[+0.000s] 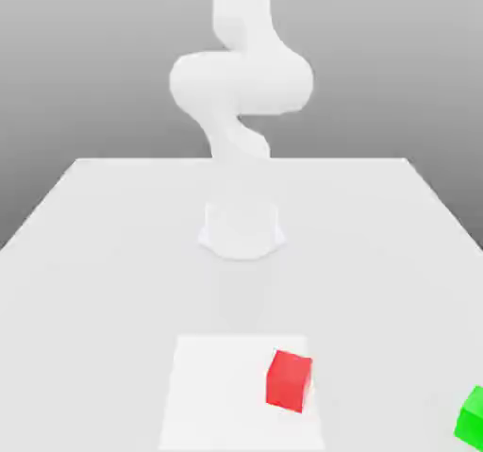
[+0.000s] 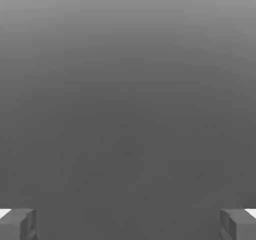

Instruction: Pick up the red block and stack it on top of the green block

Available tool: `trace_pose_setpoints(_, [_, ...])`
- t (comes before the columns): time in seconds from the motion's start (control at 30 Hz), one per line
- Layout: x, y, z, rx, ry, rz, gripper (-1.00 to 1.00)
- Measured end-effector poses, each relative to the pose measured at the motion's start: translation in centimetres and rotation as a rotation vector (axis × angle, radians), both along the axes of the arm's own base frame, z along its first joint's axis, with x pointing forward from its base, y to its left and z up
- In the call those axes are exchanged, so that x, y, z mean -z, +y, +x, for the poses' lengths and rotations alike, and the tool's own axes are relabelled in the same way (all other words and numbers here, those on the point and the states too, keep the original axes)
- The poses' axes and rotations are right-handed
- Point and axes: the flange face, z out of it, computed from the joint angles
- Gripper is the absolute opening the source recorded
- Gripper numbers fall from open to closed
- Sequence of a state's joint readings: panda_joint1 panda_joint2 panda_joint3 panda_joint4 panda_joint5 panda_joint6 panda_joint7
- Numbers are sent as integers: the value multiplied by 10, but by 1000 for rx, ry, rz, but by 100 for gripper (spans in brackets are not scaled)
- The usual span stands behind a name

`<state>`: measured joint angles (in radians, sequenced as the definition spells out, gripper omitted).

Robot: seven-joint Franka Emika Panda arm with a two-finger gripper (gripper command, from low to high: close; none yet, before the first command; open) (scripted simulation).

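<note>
On table (image 1: 113, 233), near edge: red block (image 1: 288, 380) untouched, green block (image 1: 471, 416) well apart toward exterior view's right. Gripper (image 2: 128, 224) released, jaws wide, empty. Pickup and stacking both remain.

White table (image 1: 113, 252), brighter square patch (image 1: 217, 393) near its front edge

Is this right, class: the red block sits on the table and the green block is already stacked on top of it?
Not right. In the exterior view the green block sits on the table apart from the red block, toward that view's right, not stacked. The red block does sit on the table.
</note>
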<state>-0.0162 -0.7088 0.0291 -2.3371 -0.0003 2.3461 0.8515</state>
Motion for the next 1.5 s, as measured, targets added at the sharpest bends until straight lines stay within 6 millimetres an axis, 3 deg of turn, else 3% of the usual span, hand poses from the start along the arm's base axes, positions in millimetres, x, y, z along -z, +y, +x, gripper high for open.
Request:
trace_pose_setpoints(0.17, [105, 15, 53, 68, 167, 31, 0])
trace_pose_setpoints(0.37, [235, 29, 80, 148, 360, 65, 0])
trace_pose_setpoints(0.53, [341, 41, 73, 216, 520, 93, 0])
trace_pose_setpoints(0.7, [438, 54, 42, 281, 680, 118, 0])
trace_pose_setpoints(0.9, [510, 55, 36, 298, 709, 124, 0])
trace_pose_setpoints(0.93, [517, 55, 35, 298, 710, 124, -100])
trace_pose_setpoints(1.17, [516, 55, 35, 298, 708, 124, -100])
trace_pose_setpoints(1.37, [459, 58, 37, 283, 710, 118, -100])
trace_pose_setpoints(1.5, [445, 118, 63, 28, 720, 22, -100])
